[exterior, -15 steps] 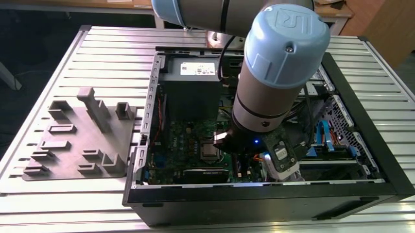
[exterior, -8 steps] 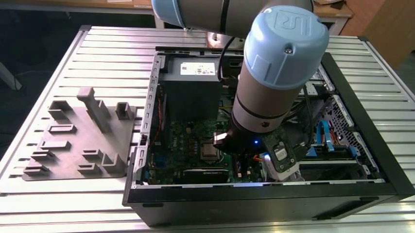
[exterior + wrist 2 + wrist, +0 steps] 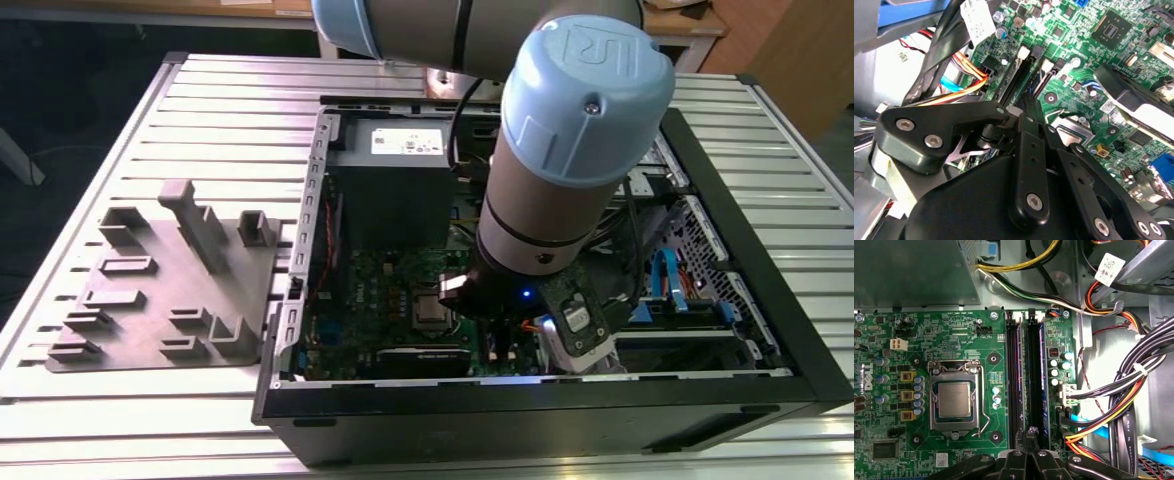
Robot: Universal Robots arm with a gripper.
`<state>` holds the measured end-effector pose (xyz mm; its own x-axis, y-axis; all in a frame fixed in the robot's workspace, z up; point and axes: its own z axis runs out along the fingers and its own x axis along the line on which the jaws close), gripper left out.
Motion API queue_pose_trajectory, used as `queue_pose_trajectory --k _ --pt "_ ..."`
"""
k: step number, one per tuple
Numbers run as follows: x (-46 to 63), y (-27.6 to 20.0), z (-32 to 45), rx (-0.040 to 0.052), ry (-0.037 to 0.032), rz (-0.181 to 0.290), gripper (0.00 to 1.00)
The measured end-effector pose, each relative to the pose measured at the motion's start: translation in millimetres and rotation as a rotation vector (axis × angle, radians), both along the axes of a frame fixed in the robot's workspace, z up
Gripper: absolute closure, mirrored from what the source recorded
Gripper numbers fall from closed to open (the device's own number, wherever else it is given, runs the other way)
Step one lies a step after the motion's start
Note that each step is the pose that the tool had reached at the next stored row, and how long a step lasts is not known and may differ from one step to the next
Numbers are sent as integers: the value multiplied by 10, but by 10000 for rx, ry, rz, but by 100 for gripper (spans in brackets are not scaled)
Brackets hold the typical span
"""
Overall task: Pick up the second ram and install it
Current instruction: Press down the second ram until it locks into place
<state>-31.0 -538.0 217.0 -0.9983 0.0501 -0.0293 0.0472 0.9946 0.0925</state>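
The claw point(image 3: 1026, 437) is seen closed, fingertips together, over the motherboard's point(image 3: 954, 325) 2 black slots point(image 3: 1026, 375) inside the computer case point(image 3: 747, 250). The second ram appears to stand seated in a slot point(image 3: 1040, 385). Pressure is best kept square and even.

Gripper point(image 3: 1026, 107) low over green motherboard point(image 3: 1074, 50), beside black slots point(image 3: 1021, 70); cables point(image 3: 961, 82) nearby.

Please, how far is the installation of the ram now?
Done: the gripper is down inside the computer case, over the black memory slots. In hand: I cannot tell whether the second ram is held or already seated. Left: a seated stick is not confirmed.
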Motion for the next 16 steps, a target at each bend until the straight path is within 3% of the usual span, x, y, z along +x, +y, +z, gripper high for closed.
queue_pose_trajectory --k 7,16 --pt "0 2 9 14 -5 0 93" --pt "0 0 226 4 -2 -7 93"
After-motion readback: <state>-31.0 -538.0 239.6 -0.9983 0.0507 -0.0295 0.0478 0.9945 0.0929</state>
